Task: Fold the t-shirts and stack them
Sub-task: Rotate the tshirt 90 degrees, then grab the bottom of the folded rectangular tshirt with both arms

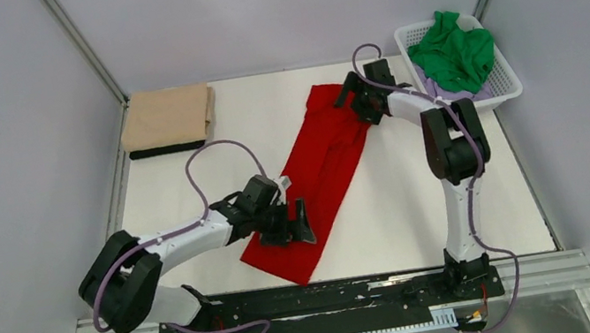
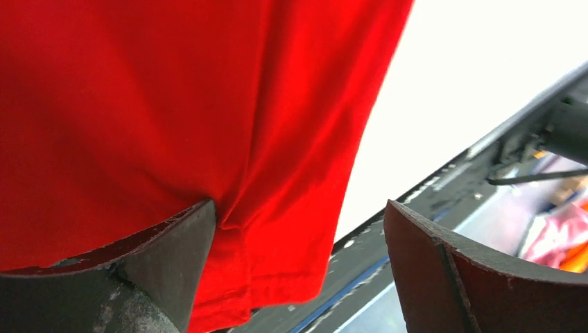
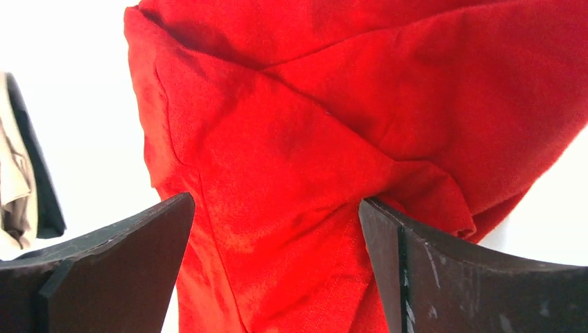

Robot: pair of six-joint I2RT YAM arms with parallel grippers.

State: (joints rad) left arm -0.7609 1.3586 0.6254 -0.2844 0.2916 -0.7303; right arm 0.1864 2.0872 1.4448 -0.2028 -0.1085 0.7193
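The bright red t-shirt [image 1: 322, 162] lies as a long narrow strip running diagonally across the white table. My left gripper [image 1: 292, 225] is open over its near end. In the left wrist view [image 2: 298, 243] one finger [image 2: 173, 257] touches the red cloth [image 2: 139, 104] near the hem, and the other is off the shirt's edge. My right gripper [image 1: 356, 103] is open over the far end. In the right wrist view [image 3: 277, 229] creased red cloth [image 3: 312, 125] lies between the spread fingers. The tan-beige shirt [image 1: 167, 117] lies folded at the back left. The green shirt [image 1: 454, 52] sits on the pale lilac one [image 1: 440, 90].
The white lattice basket [image 1: 505, 93] at the back right holds the green and lilac shirts. A dark layer [image 1: 168, 149] shows under the tan shirt, which also appears at the left edge of the right wrist view [image 3: 14, 173]. The black base rail [image 1: 330, 299] runs along the near edge.
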